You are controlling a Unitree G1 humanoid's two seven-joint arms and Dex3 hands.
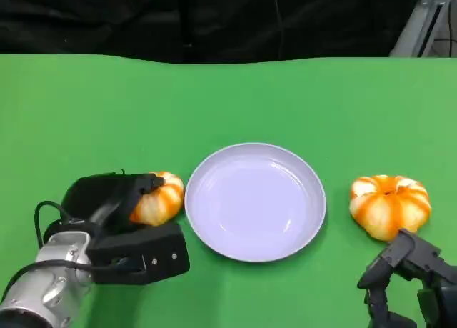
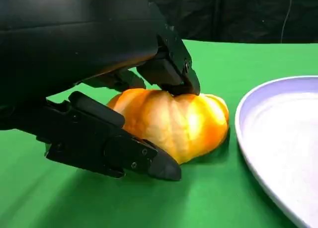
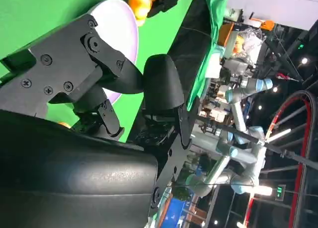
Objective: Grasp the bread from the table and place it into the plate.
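Bread (image 2: 179, 121) between left fingers (image 2: 124, 153).

Bright, even light; soft shadows

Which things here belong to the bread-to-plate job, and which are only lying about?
Belong to the job:
- bread, on the table beside the plate
- plate
- left hand, fingers around the bread

Lying about:
- second bread, on the plate's other side
- right hand, near it, holding nothing
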